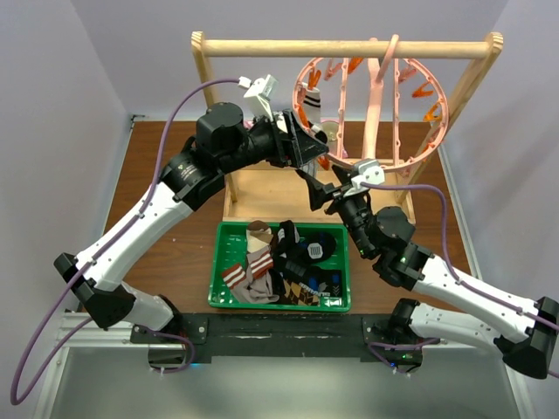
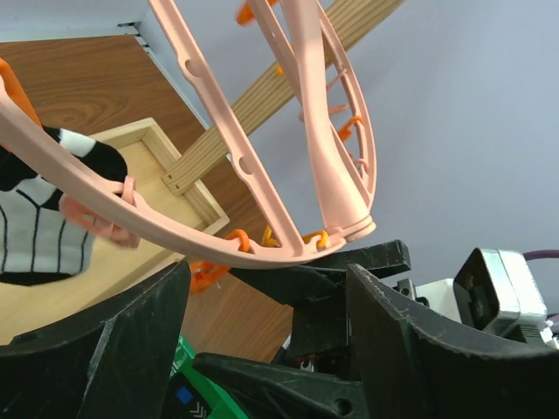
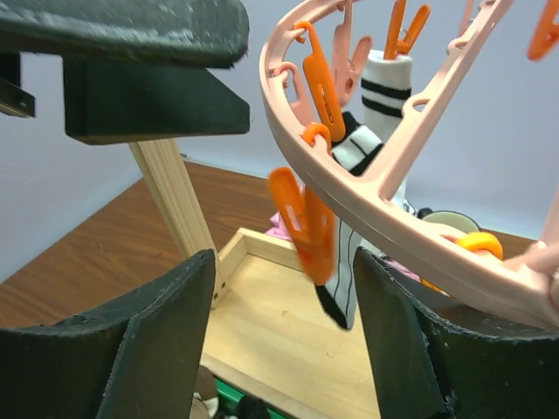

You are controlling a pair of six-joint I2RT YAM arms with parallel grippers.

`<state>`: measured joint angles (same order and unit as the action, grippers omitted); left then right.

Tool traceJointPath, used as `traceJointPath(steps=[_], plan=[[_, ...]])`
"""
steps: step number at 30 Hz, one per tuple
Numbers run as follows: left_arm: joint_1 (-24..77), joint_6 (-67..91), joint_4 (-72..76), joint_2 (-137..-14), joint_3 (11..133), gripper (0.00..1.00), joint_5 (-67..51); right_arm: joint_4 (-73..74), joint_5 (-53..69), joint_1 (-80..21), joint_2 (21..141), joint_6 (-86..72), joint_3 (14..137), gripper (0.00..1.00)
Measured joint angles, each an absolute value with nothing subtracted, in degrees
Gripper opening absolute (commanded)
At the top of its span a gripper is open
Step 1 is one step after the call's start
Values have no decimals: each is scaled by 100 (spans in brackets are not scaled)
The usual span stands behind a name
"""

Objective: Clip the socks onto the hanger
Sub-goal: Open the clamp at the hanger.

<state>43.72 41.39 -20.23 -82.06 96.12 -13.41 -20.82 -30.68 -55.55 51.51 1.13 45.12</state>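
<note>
The pink hanger hangs from the wooden rack's top bar. One black-and-white striped sock is clipped at its left rim, also seen in the left wrist view and the right wrist view. More socks lie in the green tray. My left gripper is open just under the hanger's lower rim and holds nothing. My right gripper is open below it, with a blurred orange clip dangling between its fingers, untouched.
The wooden rack has a shallow wooden base behind the green tray. The two grippers are close together beneath the hanger. Several orange clips hang round the rim. A rack post stands left of the right gripper.
</note>
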Motion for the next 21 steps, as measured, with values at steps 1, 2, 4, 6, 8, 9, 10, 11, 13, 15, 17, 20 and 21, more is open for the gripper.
traceJointPath(steps=[1,2,4,6,8,9,10,11,13,15,17,20,21], plan=[[4372,4139,-2021,-8204,9612,77,-1341,-2075,-3070,-5537,5168,113,4512,69],[4372,4139,-2021,-8204,9612,77,-1341,-2078,-3068,-5524,5177,113,4517,68],[4372,4139,-2023,-8204,9612,78,-1341,-2073,-3068,-5487,5207,113,4539,65],[4372,4139,-2021,-8204,9612,78,-1341,-2064,-3055,-5450,5231,115,4554,58],[4372,4139,-2023,-8204,9612,78,-1341,-2064,-3028,-5406,5247,121,4563,51],[4372,4139,-2023,-8204,9612,78,-1341,-2067,-3017,-5371,5251,113,4565,42],[4368,4139,-2023,-8202,9612,78,-1341,-2067,-2995,-5343,5251,117,4565,37],[4362,4139,-2023,-8202,9612,78,-1341,-2073,-2974,-5310,5251,110,4567,33],[4362,4139,-2023,-8195,9612,78,-1341,-2082,-2899,-5260,5251,117,4576,25],[4353,4139,-2025,-8184,9612,78,-1341,-2095,-2862,-5227,5249,110,4584,23],[4351,4139,-2025,-8165,9612,78,-1341,-2099,-2818,-5205,5249,99,4593,23],[4344,4141,-2027,-8112,9612,78,-1341,-2099,-2729,-5181,5249,89,4595,30],[4338,4141,-2025,-8084,9612,78,-1343,-2097,-2711,-5170,5249,80,4595,31]])
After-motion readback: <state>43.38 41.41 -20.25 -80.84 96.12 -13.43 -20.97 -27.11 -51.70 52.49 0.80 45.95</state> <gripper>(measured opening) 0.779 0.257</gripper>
